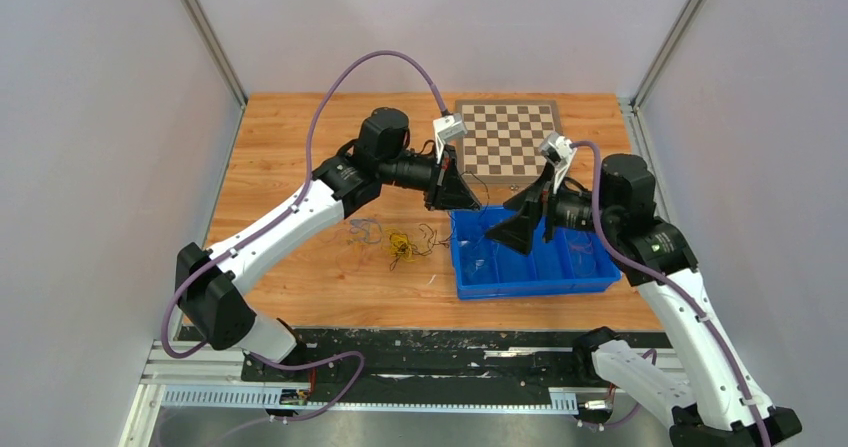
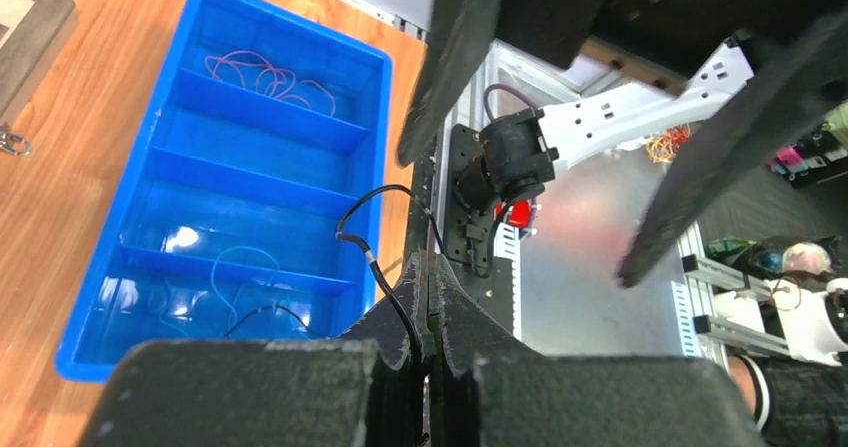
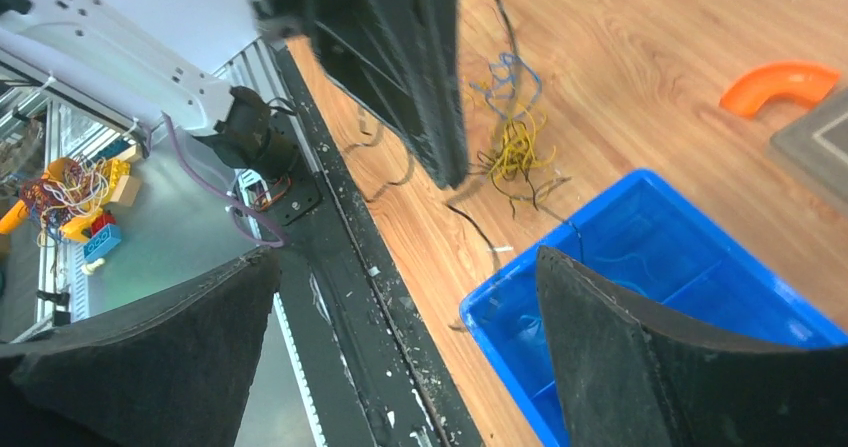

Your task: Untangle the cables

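Note:
A tangle of cables (image 1: 400, 243), mostly yellow with blue and black strands, lies on the wooden table left of the blue bin (image 1: 470, 285). My left gripper (image 1: 458, 189) hovers over the bin's left end, shut on a thin black cable (image 2: 375, 257) that loops up from its closed tips (image 2: 428, 269). A pink cable (image 2: 268, 73) lies in one bin compartment, a light blue one (image 2: 243, 265) and a black one (image 2: 268, 312) in another. My right gripper (image 1: 520, 229) hangs open over the bin with nothing between its fingers (image 3: 640, 357). The right wrist view shows the tangle (image 3: 515, 139) beyond the left gripper.
A chessboard (image 1: 508, 137) lies at the back of the table behind both grippers. An orange curved piece (image 3: 782, 83) sits on the wood near it. The black base rail (image 3: 340, 267) runs along the table's near edge. The bin (image 2: 225, 167) has several compartments.

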### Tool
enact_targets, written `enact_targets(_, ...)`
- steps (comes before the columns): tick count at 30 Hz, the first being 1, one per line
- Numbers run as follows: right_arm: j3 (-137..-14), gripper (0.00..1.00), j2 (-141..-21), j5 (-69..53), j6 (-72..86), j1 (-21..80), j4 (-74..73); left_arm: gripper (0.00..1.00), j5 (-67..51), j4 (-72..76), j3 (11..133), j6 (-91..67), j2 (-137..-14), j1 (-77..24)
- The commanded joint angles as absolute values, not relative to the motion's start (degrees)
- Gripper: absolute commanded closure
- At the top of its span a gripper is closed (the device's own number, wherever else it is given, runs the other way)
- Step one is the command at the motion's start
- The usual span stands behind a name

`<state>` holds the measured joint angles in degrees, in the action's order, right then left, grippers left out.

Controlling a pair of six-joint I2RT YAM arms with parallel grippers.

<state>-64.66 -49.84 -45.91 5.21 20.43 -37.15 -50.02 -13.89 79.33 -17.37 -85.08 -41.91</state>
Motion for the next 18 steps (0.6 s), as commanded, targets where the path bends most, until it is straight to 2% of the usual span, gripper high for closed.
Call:
enact_targets(1, -59.9, 0.03, -50.0, -42.2, 10.5, 20.2, -28.4, 1.00, -51.6, -8.4, 81.1, -22.3, -83.8, -42.0)
enact_targets(9, -58.7, 0.21, -53.7, -45.3, 14.9, 21.4, -17.7, 1.00, -54.9, -3.6, 80.5, -26.6, -84.2, -41.9)
enact_targets(13, -58.2, 0.48, -54.1, -48.8, 14.4, 21.9, -16.8, 1.00, -54.7, -0.6, 80.2, -30.7, -84.6, -40.4)
enact_targets(16, -57.2, 0.58, -52.6, -49.3, 13.4, 21.9, -17.3, 1.00, -55.1, 2.6, 80.2, -33.8, -84.9, -39.0)
enact_targets(18, -56.9, 0.77, -52.0, -49.5, 13.2, 21.9, -17.3, 1.00, -55.5, 3.8, 80.2, -34.8, -84.9, -38.4)
